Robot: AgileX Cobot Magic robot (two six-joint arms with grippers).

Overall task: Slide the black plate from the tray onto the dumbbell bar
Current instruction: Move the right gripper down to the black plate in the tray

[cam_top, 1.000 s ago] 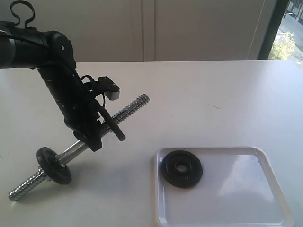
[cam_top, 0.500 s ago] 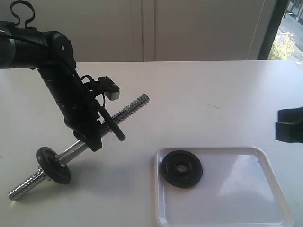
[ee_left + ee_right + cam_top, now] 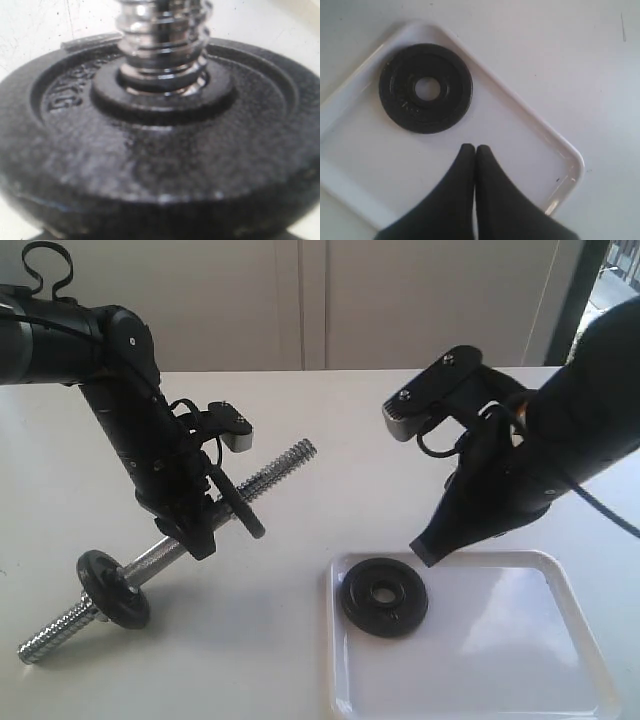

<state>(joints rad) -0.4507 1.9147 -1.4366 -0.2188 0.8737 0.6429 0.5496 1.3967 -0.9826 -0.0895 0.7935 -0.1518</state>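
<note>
Task is at an early step. The small round matte-black iron plate [image 3: 385,597] lies flat in the shallow white glossy plastic tray [image 3: 500,650], in the tray corner closest to the bar, not yet lifted. The right gripper [image 3: 425,552] hangs over the tray near the plate, not touching it, jaws pressed together & empty. The left gripper [image 3: 197,525] pinches the smooth middle of the short chrome dumbbell bar [image 3: 280,470] & holds it tilted, free threaded end up. Another black disc [image 3: 112,588] sits on its low end.

Left to do, I judge: open, grasp plate, carry it, slide it on.

Surface: plain white table [image 3: 400,430] w/ few faint marks. Behind: pale wall panels [image 3: 420,300], and a dark window frame [image 3: 575,300] w/ greenery [image 3: 600,340] past the far right corner.
</note>
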